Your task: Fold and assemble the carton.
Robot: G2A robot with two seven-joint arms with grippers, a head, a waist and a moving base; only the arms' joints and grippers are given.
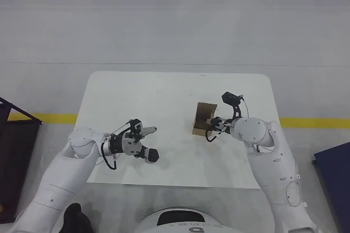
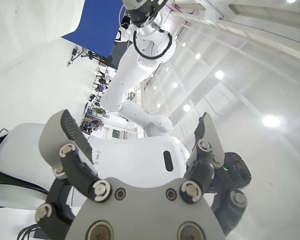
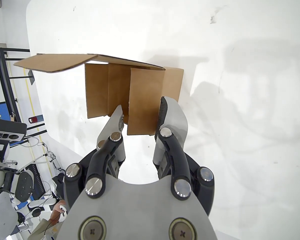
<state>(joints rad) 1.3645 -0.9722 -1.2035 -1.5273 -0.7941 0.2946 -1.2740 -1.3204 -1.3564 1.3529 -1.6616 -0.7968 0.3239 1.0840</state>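
The right end effector (image 3: 141, 112) is hanging open just at the near flap (image 3: 145, 93) of the carton (image 3: 97, 93), probably lining up to fold it; nothing is being pinched. The carton is lying half-open on the tabletop (image 1: 163, 93), right of centre. The left end effector (image 2: 135, 116) is idling wide open, well apart, turned sideways

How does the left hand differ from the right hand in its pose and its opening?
The left hand is spread wide above a bare part of the table, away from the carton. The right hand has its fingers closer together, on either side of a carton flap. The left hand is turned sideways, about level over the table, while the right hand faces down at it. Both are open.
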